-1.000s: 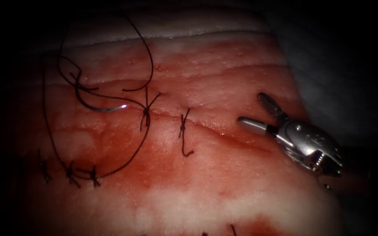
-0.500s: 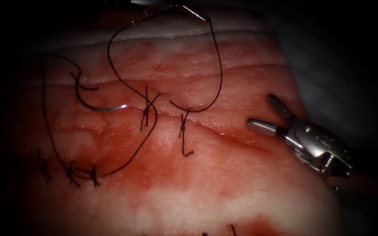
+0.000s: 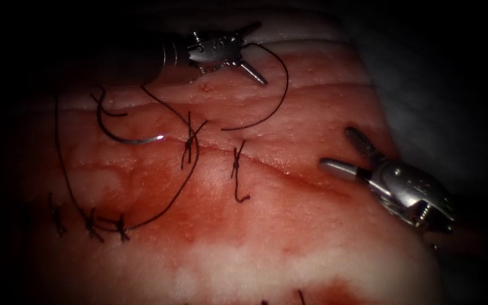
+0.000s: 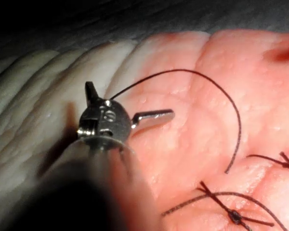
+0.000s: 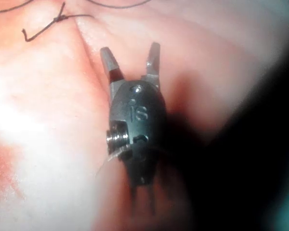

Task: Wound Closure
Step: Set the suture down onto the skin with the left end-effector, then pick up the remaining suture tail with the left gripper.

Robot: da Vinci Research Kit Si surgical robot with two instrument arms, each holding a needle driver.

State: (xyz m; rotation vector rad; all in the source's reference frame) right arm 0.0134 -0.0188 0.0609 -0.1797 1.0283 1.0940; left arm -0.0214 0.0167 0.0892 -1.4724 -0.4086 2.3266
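Observation:
The curved needle (image 3: 124, 139) lies free on the tissue (image 3: 289, 226) at the left end of the cut (image 3: 289, 174), its tip beside a knotted stitch (image 3: 187, 144); neither tool holds it. My left tool (image 3: 261, 53) hangs over the far edge with jaws wide apart. The thread (image 3: 285, 85) runs out from the base of those jaws, arcs right and ends loose above the second stitch (image 3: 236, 164). The left wrist view shows the same: left tool (image 4: 130, 98) open, thread (image 4: 231, 103) leaving its hinge. My right tool (image 3: 336, 147) (image 5: 130, 48) sits open and empty at the cut's right end.
A long loop of thread (image 3: 63, 169) sweeps down the left to a row of older knots (image 3: 91, 223). Red fluid (image 3: 221, 214) stains the tissue below the cut. A knot with cut ends (image 5: 58, 19) lies ahead of the right tool. Dark cloth (image 3: 425, 85) borders the right.
The left tool has come down into view from the top edge and its jaws now stand open; the thread loop dropped lower with it. The right tool drifted slightly right.

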